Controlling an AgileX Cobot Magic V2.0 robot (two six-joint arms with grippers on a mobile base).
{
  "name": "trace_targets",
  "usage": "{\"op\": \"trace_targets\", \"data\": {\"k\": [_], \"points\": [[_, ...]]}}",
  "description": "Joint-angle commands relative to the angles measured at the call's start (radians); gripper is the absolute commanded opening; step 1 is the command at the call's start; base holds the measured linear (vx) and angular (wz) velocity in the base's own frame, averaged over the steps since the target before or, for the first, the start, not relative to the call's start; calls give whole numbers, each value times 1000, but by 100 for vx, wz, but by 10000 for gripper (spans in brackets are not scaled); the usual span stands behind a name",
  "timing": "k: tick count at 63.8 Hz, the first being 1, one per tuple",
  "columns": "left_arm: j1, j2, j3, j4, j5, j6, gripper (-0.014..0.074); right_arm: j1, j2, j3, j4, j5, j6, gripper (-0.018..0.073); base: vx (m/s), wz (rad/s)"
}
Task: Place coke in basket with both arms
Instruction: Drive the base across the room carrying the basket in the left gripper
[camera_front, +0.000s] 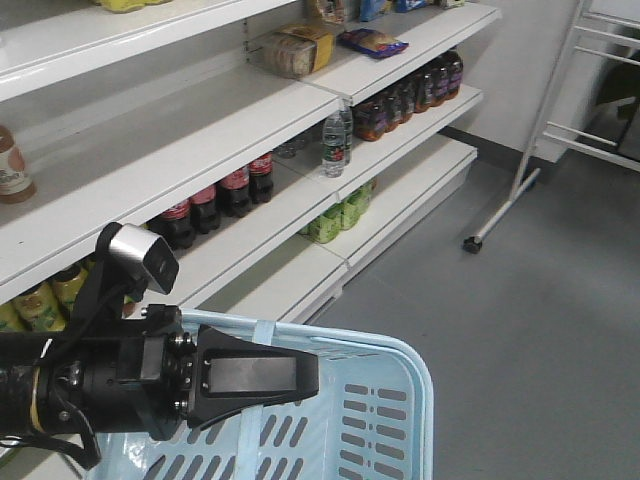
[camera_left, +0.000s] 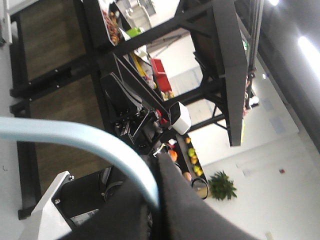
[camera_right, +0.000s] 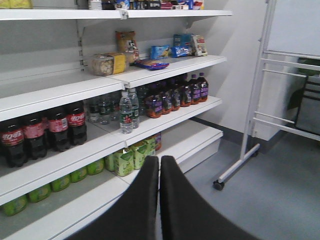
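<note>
Front view: L arm (camera_front: 90, 385) reaches in from the left edge, roughly level. The L gripper (camera_front: 315, 378) wedge points right and sits over the near-left part of the basket (camera_front: 400, 352). Silver-grey cam box (camera_front: 145, 262) on top of the wrist. Jaws closed on the basket's handle. R wrist view: both fingers (camera_right: 142, 200) are pressed tip to tip and empty, aimed at the shelving (camera_right: 165, 65).

Basket: light blue, slotted walls, near edge of the front view, right corner rounded. Flat handle band (camera_front: 248, 405) runs near-to-far across it and passes through the L gripper's jaws. Most of the inside is hidden by the arm.

L wrist view, blurred and looking up toward the ceiling lights (camera_left: 307, 50): the pale blue band arcs in from the left and ends between the dark fingers of the L gripper (camera_left: 160, 167). L gripper is clamped on the basket's handle. Beyond it, the other arm with its cam box shows against a black frame (camera_left: 220, 60).

Coke: on the mid shelf, left, in the front and R wrist views.

Surroundings: dark cola bottles w/ red labels (camera_front: 220, 195) on the mid shelf, left. Water bottles (camera_front: 335, 145) to their right. Green packs (camera_front: 335, 218) one shelf lower. White wheeled stand (camera_front: 545, 130) far right on grey floor (camera_front: 520, 330).
</note>
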Motion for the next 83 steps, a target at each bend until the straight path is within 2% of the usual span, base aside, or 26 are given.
{"op": "trace_targets", "data": {"k": [1, 83], "points": [[-4, -28, -22, -75, -188, -5, -7, -5, -18, 15, -3, -76, -4, -4, 1, -43], [-4, -28, -22, -75, -188, -5, -7, -5, -18, 15, -3, -76, -4, -4, 5, -35]]}}
